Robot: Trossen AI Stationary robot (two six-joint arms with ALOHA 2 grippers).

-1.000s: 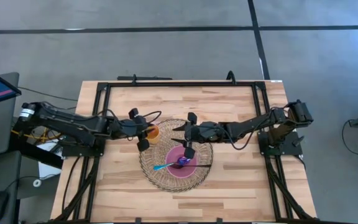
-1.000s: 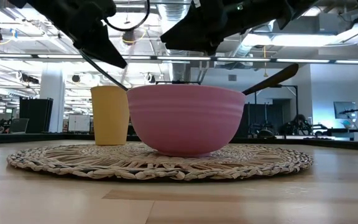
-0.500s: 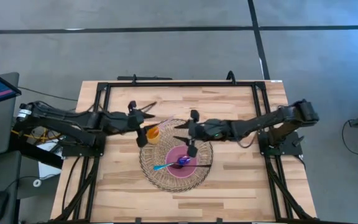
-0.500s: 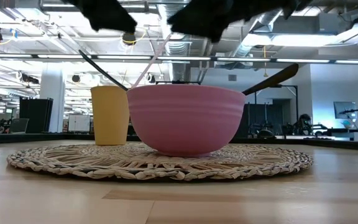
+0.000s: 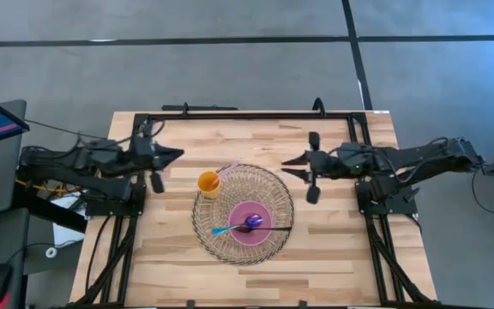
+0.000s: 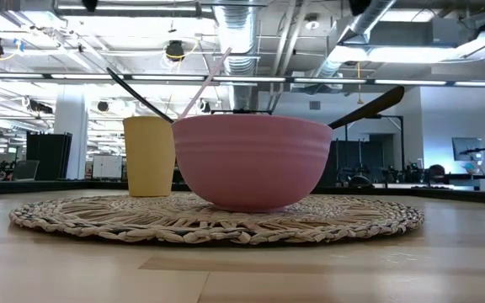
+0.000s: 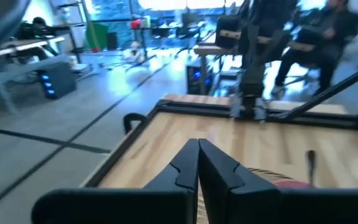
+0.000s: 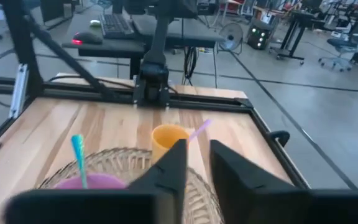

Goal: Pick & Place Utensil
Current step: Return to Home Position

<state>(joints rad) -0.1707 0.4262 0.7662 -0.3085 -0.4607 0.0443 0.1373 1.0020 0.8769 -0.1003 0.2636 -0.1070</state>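
1. Progress first: the place setting looks finished to me. The pink bowl (image 6: 251, 164) sits on the woven mat (image 5: 268, 184). The blue spoon (image 5: 224, 229) rests in the bowl, with its handle poking out over the rim on the left arm's side.
2. The yellow cup (image 5: 208, 183) stands on the mat up-left of the bowl. It is near the bowl, with a gap showing from overhead. The pink straw (image 5: 227, 168) is in the cup, leaning out toward the far side.
3. A dark-handled utensil (image 5: 277, 228) lies across the bowl's right rim. There's also something purple in the bowl, and I can't tell what it is.
4. The left gripper (image 5: 178, 154) is off the mat, over bare wood near the left rail. Its tips are pressed together with nothing between them.
5. The right gripper (image 5: 285, 163) hangs over bare wood just off the mat's upper right. Its fingers are a narrow slit apart and empty.
6. As far as I can judge, all that's left is parking both arms.
7. Room-wise, both grippers are clear of the cup and straw. The wooden table (image 5: 333, 240) has open boards on either side of the mat. The things to mind are the black frame rails (image 5: 247, 114) around the edge, plus that straw sticking up if an arm swings low over the mat.
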